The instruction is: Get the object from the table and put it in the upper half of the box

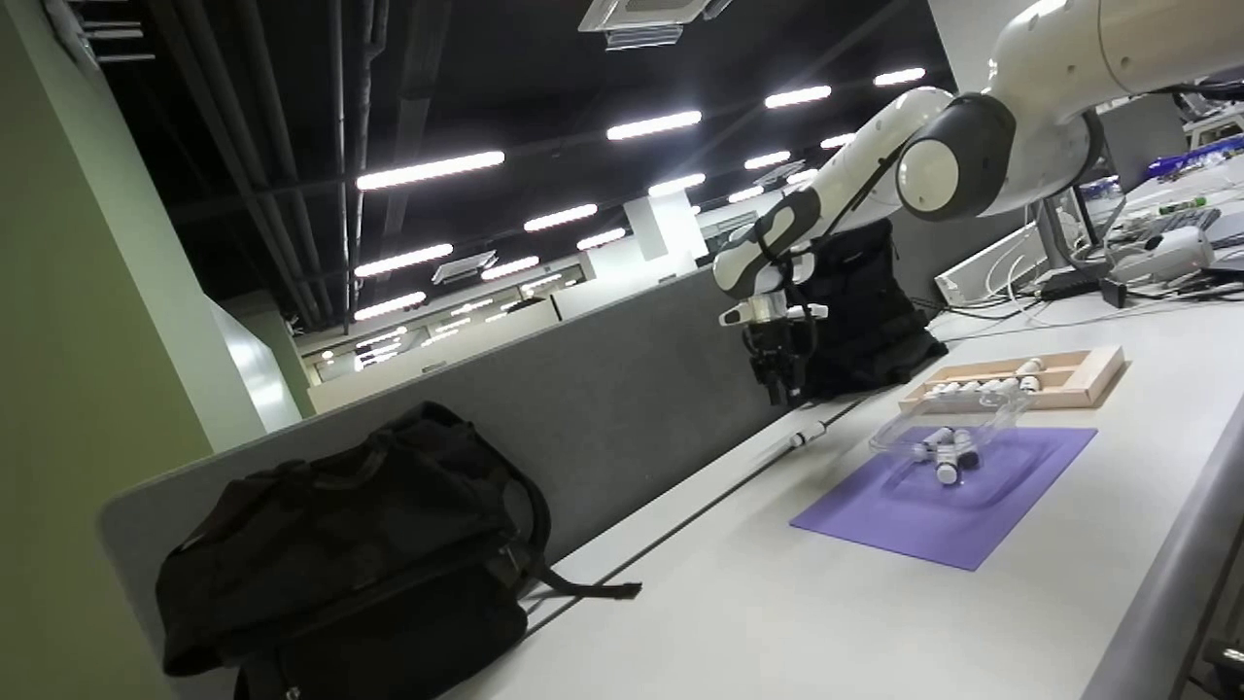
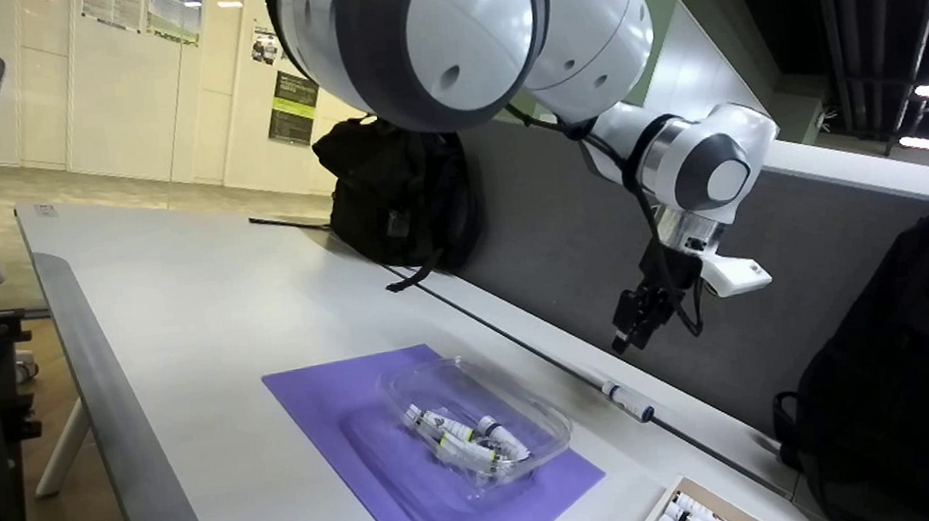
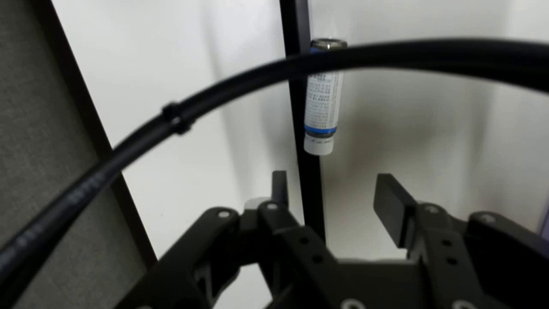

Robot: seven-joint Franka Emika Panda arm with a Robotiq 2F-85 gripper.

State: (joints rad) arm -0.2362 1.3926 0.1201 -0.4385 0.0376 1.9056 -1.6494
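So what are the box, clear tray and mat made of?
Box: probably unpainted wood; pale tan, dull. Tray: likely glossy plastic; see-through, with bright glints along its rim. Mat: smooth, flat, purple; perhaps plastic or card, I can't tell which.

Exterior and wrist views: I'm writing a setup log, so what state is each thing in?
gripper: open, holding nothing
loose tube: on its side, capped, overlapping the dark strip
clear container: upright, holding several tubes; whether lidded, cannot tell
box: uncovered, holding more tubes
purple mat: flat on the table
black backpacks: resting on the table; open or zipped, cannot tell
ceiling lights: lit
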